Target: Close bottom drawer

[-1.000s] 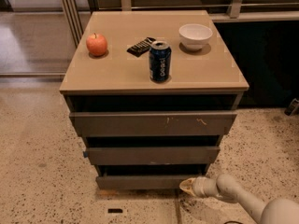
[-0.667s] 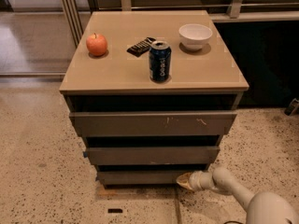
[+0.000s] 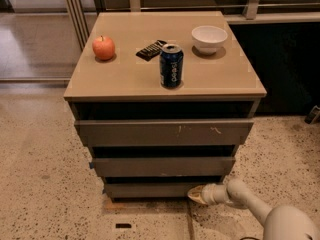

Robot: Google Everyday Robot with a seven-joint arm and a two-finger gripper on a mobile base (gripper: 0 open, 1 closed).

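Note:
The bottom drawer [image 3: 150,189] is the narrowest of three grey-brown fronts, low under the cabinet, its plain flat front nearly flush under the middle one. My gripper [image 3: 196,194] is at the lower right, its pale tip against the right end of the bottom drawer's front. The white arm [image 3: 250,204] runs from the tip down to the lower right corner.
On the cabinet top [image 3: 125,74] stand a red apple [image 3: 103,47], a black remote control [image 3: 151,49], a blue soda can [image 3: 171,66] and a white bowl [image 3: 209,38]. The widest top drawer front [image 3: 165,132] has pale scratch marks. Speckled floor [image 3: 40,184] surrounds the cabinet.
My gripper has moved left and slightly away toward the cabinet, and the bottom drawer's front has gone in under the middle drawer.

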